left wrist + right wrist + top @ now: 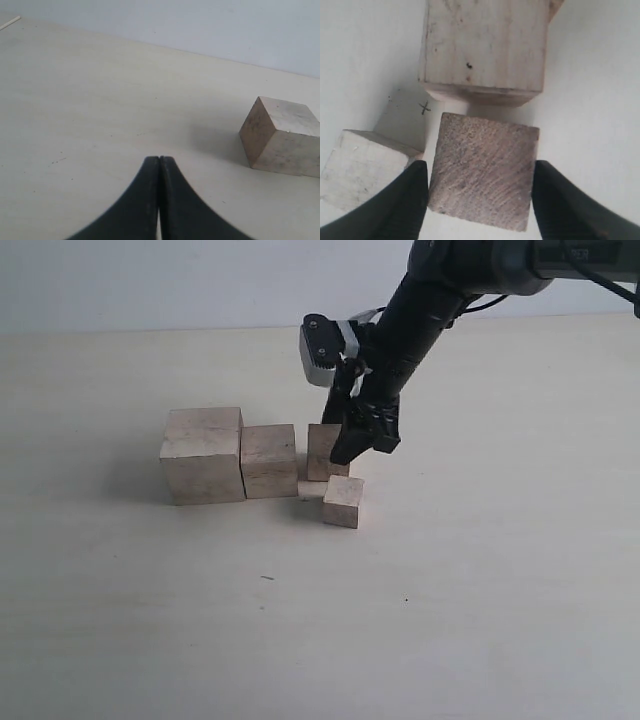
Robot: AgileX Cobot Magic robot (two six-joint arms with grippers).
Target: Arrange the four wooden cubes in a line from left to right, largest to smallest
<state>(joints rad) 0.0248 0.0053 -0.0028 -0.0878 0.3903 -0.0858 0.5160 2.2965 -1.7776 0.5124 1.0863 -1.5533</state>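
Note:
Four pale wooden cubes sit mid-table. The largest cube [200,455] [282,137] is leftmost, with the second cube [268,460] [485,45] touching its right side. My right gripper [358,445] [481,172] comes down from the upper right. Its black fingers [412,192] press both sides of the third cube [322,452] [482,177], just right of the second. The smallest cube [343,502] [362,167] stands apart, nearer the front. My left gripper [159,159] is shut on nothing above bare table and is out of the exterior view.
A pale flat patch with a small x mark [312,489] [407,122] lies on the table [480,570] between the smallest cube and the second cube. The right arm [420,310] slants in from the top right. A wall runs along the table's far edge.

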